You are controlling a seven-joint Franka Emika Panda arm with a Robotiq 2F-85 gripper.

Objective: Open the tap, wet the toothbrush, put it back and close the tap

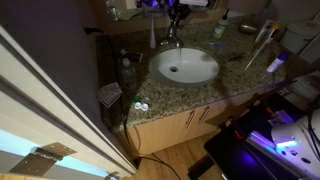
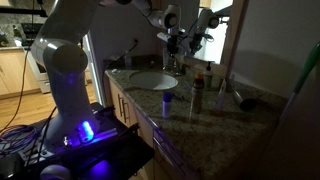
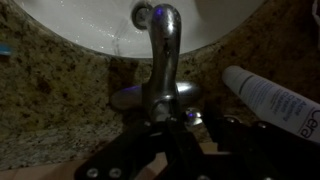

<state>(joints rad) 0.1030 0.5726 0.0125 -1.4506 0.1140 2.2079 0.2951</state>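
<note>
The tap (image 3: 162, 55) is a shiny chrome faucet with a curved spout over the white oval basin (image 3: 90, 25). It stands behind the basin in both exterior views (image 1: 172, 41) (image 2: 181, 62). My gripper (image 3: 196, 128) is right at the tap's base, and its dark fingers sit close together on either side of the small shiny lever (image 3: 190, 114). It hangs over the tap in the exterior views (image 1: 178, 18) (image 2: 180, 47). Slim sticks lie on the counter. They are too small to tell whether one is the toothbrush.
A white tube (image 3: 272, 98) stands on the speckled granite counter (image 3: 50, 110) beside the tap. A slim white bottle (image 1: 153, 35) stands behind the basin (image 1: 184, 66). Bottles (image 2: 197, 82) and a glass (image 2: 222, 92) stand along the counter. A mirror and wall rise close behind the tap.
</note>
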